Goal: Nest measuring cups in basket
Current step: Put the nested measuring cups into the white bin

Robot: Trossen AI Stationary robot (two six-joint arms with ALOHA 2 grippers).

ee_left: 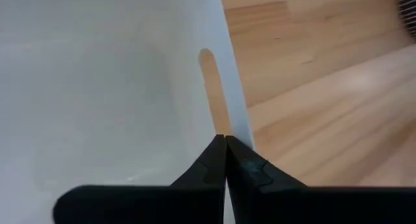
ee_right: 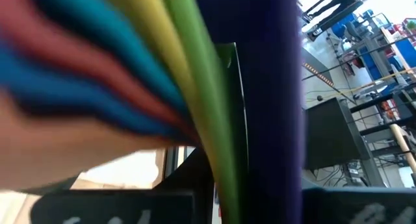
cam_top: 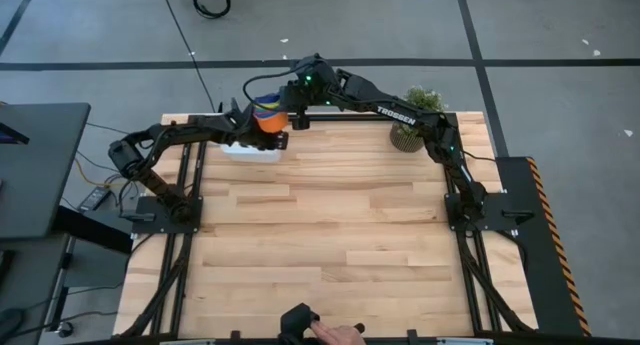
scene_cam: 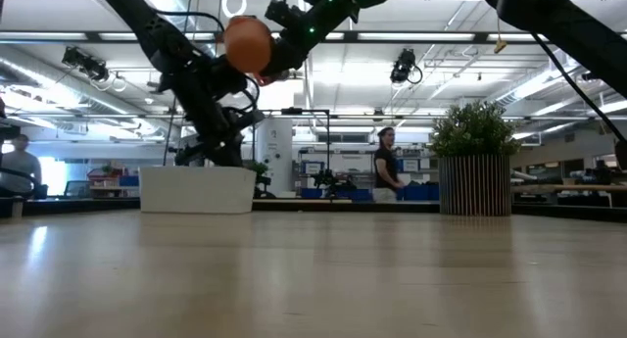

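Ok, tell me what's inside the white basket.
The basket shows only bare white floor near the left jaws, clamped on its wall. The nested measuring cups hang above; they cover the rest.

Two dark, matte-black jointed arms on black frame mounts. The right arm's upper link (cam_top: 395,111) bears white "TROSSEN" lettering; small green indicator lights glow near its wrist (cam_top: 309,80). The left gripper (ee_left: 225,160) has black, wedge-shaped fingers with stepped inner edges.

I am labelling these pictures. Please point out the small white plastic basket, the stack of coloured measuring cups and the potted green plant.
small white plastic basket (scene_cam: 198,189): low view, front wall.
stack of coloured measuring cups (cam_top: 269,116): high view, orange outer cup.
potted green plant (scene_cam: 474,184): low view, ribbed brown pot.
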